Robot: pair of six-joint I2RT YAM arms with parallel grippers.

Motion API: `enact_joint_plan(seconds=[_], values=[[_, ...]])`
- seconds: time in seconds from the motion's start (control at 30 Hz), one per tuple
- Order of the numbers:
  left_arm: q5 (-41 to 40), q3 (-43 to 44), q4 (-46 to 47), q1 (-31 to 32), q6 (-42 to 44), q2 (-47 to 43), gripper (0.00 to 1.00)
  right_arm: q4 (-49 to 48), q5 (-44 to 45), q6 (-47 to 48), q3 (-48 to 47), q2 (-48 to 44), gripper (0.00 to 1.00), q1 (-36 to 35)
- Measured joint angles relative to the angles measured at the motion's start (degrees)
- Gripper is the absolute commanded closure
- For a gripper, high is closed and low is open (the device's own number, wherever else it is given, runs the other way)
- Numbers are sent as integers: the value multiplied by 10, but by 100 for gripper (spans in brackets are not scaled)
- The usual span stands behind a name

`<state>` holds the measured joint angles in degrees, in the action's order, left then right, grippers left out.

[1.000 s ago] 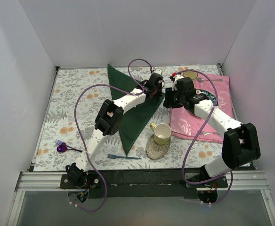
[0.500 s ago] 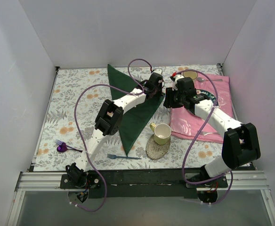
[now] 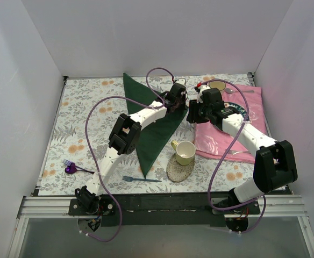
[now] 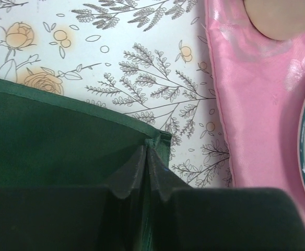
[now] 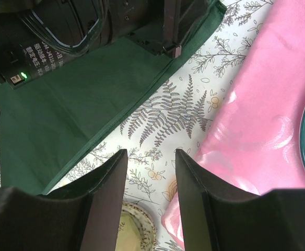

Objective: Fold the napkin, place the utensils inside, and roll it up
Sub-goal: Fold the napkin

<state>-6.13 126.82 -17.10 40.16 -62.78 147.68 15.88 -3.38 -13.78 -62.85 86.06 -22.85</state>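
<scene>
The cup (image 3: 185, 152) stands on a coaster (image 3: 179, 168) and serves as the reference. The napkin (image 3: 157, 126) lies flat on the desk (image 3: 87, 107) as a long dark green triangle, left of the cup and beyond it, with its near tip just left of the cup. The left tool (image 4: 147, 151) is clenched on the napkin corner beyond the cup. The right tool (image 5: 151, 154) is released and holds nothing; it hangs beyond the cup, over the desk between the napkin edge and the pink cloth (image 3: 232, 123). The fork (image 3: 141, 179) lies on the desk, nearer than the cup and to its left, untouched by either tool.
</scene>
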Motion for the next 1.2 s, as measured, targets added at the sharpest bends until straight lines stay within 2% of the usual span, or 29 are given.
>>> enact_joint_plan(seconds=[0.03,0.1,0.17,0.2,0.23,0.27,0.3,0.37,0.43,0.47,0.5,0.53,0.6,0.67,0.77,0.87,0.97,1.03,1.13,1.17,1.2], values=[[5,1,0,0,-2,0,61,-1,0,0,0,0,51,0],[22,6,0,-1,-13,0,48,-2,0,0,0,0,50,1],[34,7,1,-3,-24,-4,46,-2,0,0,0,0,50,4],[38,7,0,-5,-31,-7,29,-2,0,0,0,0,50,7],[46,4,0,-6,-38,-13,19,-2,-1,-1,0,0,50,11],[57,-3,-2,-9,-45,-22,20,-2,-2,-3,0,0,50,14],[66,-14,-6,-14,-53,-35,22,-2,-3,-5,-1,2,50,17],[80,-57,-22,-28,-76,-81,35,-1,-5,-9,-9,12,50,22],[86,-131,-39,-50,-92,-158,58,3,-12,-13,-33,37,51,26],[92,-216,-32,-64,-98,-239,65,6,-17,-15,-49,52,51,26],[92,-238,-39,-75,-103,-260,71,9,-24,-17,-68,70,53,27],[100,-303,-37,-91,-108,-329,81,9,-32,-20,-84,85,54,27],[122,-427,-32,-123,-123,-464,89,11,-52,-25,-107,108,55,25],[144,-516,-25,-138,-131,-566,95,18,-66,-22,-125,124,55,15],[173,-607,-8,-143,-144,-651,98,41,-68,-10,-153,134,53,-26],[213,-652,13,-183,-162,-653,100,50,-80,-1,-182,138,53,-87],[242,-652,55,-253,-187,-600,100,49,-100,5,-197,144,53,-143],[254,-641,95,-294,-214,-547,100,45,-113,4,-205,160,57,-186],[291,-604,166,-331,-265,-450,100,35,-138,0,-203,193,68,-229],[301,-589,183,-338,-280,-419,100,28,-147,0,-198,203,76,-239],[311,-570,203,-344,-293,-385,100,24,-154,-1,-190,211,80,-247]])
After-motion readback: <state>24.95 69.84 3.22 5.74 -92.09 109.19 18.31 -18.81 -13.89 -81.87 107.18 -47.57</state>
